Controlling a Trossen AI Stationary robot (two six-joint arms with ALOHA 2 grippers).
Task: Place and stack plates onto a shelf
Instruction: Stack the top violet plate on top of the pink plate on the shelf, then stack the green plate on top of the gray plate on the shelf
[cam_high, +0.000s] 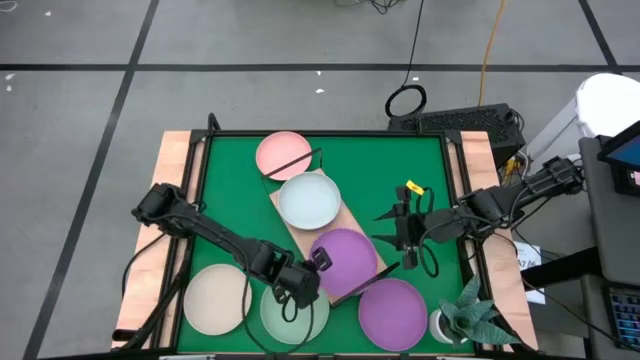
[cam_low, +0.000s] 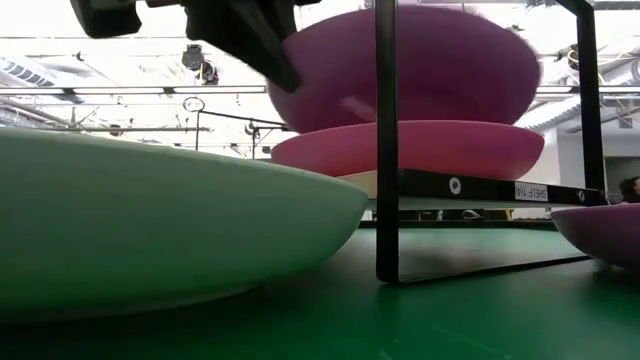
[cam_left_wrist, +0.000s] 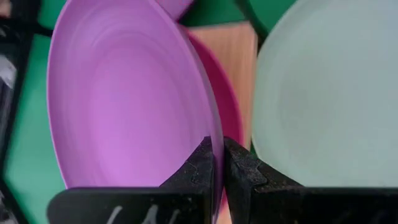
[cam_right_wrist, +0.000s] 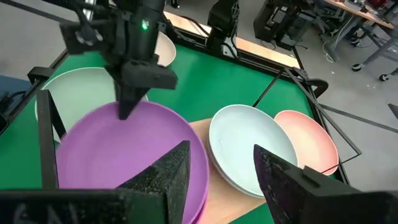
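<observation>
My left gripper (cam_high: 322, 262) is shut on a purple plate (cam_high: 345, 262) over the near end of the light wood shelf (cam_high: 352, 212). Below that plate a magenta plate (cam_low: 400, 147) lies on the board. A pale blue plate (cam_high: 309, 200) sits on the shelf's far half. A salmon pink plate (cam_high: 283, 154) lies at the shelf's far end. A beige plate (cam_high: 216, 298), a mint green plate (cam_high: 296, 318) and a second purple plate (cam_high: 393, 312) rest on the green mat. My right gripper (cam_high: 386, 227) hovers open just right of the shelf. My left gripper pinches the purple plate's rim (cam_left_wrist: 216, 138) between its two fingers (cam_left_wrist: 200, 165), on the side of the plate toward the table's left. The fingers slant down from the near left. The plate hangs above the magenta plate (cam_left_wrist: 225, 102); whether the two touch I cannot tell.
The shelf's black wire frame (cam_low: 386, 140) stands upright at its near end, close to the held plate. A potted plant (cam_high: 468, 318) stands at the near right corner. Bare green mat lies along the far right (cam_high: 400, 160).
</observation>
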